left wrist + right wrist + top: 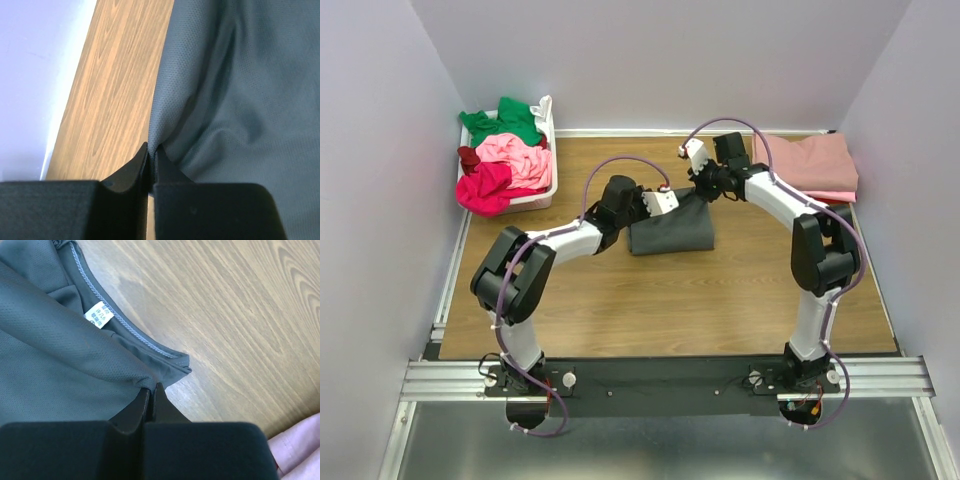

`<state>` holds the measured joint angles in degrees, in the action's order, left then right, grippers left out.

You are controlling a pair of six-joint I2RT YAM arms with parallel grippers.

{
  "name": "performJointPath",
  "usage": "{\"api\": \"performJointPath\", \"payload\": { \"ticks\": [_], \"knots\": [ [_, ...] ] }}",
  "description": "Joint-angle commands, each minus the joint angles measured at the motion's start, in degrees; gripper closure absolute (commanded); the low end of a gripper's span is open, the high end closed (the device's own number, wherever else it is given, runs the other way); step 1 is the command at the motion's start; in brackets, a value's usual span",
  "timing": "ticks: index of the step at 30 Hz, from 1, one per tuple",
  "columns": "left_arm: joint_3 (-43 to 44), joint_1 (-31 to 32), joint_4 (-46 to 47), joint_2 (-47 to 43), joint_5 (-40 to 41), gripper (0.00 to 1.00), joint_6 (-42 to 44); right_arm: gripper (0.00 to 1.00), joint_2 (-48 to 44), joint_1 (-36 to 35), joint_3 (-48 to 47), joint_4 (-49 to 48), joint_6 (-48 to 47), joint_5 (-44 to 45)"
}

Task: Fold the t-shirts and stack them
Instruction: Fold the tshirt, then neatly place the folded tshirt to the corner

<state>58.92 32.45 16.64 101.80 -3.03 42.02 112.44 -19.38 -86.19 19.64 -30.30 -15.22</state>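
The dark grey mesh-knit t-shirt [670, 232] lies partly folded just above the middle of the top view, on the brown wood-grain table [620, 300]. It sits well apart from the folded dusty-rose shirt [810, 165] at upper right and from the white plastic basket [548, 150] of loose shirts at upper left. The left gripper [151, 152] is clenched on a pinch of the shirt's upper-left edge, and the right gripper [151, 389] is clamped on the cloth beside the stitched neckline. This looks like a fold of the lower edge toward the top of the frame. To do it well, both arms should travel level and at one pace, holding the edge taut between them. They should lay it square on the upper edge and let go only once the cloth rests flat. The small white label [100, 315] marks the collar, so the neck seems to point to the upper right. As bundled, the shirt's long axis runs roughly left to right.
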Motion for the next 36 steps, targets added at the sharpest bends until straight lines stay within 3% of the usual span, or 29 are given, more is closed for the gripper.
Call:
{"api": "performJointPath", "payload": {
  "ticks": [1, 7, 10, 11, 12, 13, 14, 15, 17, 20, 22, 23, 29, 36],
  "knots": [
    [3.5, -0.5, 1.2, 3.0, 1.8, 1.00, -1.0, 0.99, 1.6, 0.5, -1.7, -2.8, 1.9, 3.1],
    [5.4, -0.5, 0.2, 5.0, 2.1, 1.00, -2.2, 1.00, 2.8, 0.4, -1.4, -4.0, 3.1, 3.4],
    [6.6, -0.4, -0.8, 6.0, 2.6, 0.98, -4.0, 0.90, 3.5, 0.4, -2.0, -4.3, 4.2, 4.4],
    [7.3, -0.5, -1.2, 6.1, 2.6, 0.89, -5.0, 0.84, 3.7, 0.5, -2.0, -4.6, 5.5, 5.1],
    [9.0, -0.5, -1.4, 6.5, 6.6, 0.65, -6.6, 0.77, 3.7, 0.4, -2.3, -4.7, 6.4, 6.0],
    [10.2, -0.5, -2.1, 6.7, 8.8, 0.57, -10.4, 0.63, 3.5, 0.5, -2.3, -5.1, 7.3, 7.0],
    [11.8, -0.8, -3.1, 7.4, 10.7, 0.49, -12.4, 0.59, 2.9, 0.4, -2.1, -6.4, 9.5, 9.9],
    [15.5, -1.2, -4.8, 7.4, 13.9, 0.32, -14.1, 0.54, 1.4, 0.6, -1.3, -7.1, 10.7, 11.7],
    [19.7, -2.3, -7.3, 7.4, 19.6, 0.11, -20.5, 0.39, -1.0, 1.0, 0.3, -10.4, 15.0, 17.1],
    [26.9, -3.5, -13.2, 4.7, 20.6, 0.10, -25.0, 0.31, -5.5, 2.3, 4.4, -11.6, 18.6, 19.8],
    [27.9, -4.1, -15.1, 1.6, 20.0, 0.10, -25.8, 0.28, -7.9, 5.0, 7.2, -11.6, 23.0, 15.6],
    [27.1, -4.2, -15.2, -2.9, 19.5, 0.11, -26.4, 0.25, -10.1, 6.0, 10.8, -11.1, 26.2, 7.1],
    [10.9, -5.0, -14.6, -26.8, 10.7, 0.10, -33.8, 0.16, -9.1, 8.7, 19.6, -7.6, 36.5, -18.5],
    [-12.6, -5.3, -14.5, -51.9, 4.3, 0.10, -36.8, 0.13, 0.3, 8.7, 13.6, -6.6, 43.3, -20.4]
  ]
}}
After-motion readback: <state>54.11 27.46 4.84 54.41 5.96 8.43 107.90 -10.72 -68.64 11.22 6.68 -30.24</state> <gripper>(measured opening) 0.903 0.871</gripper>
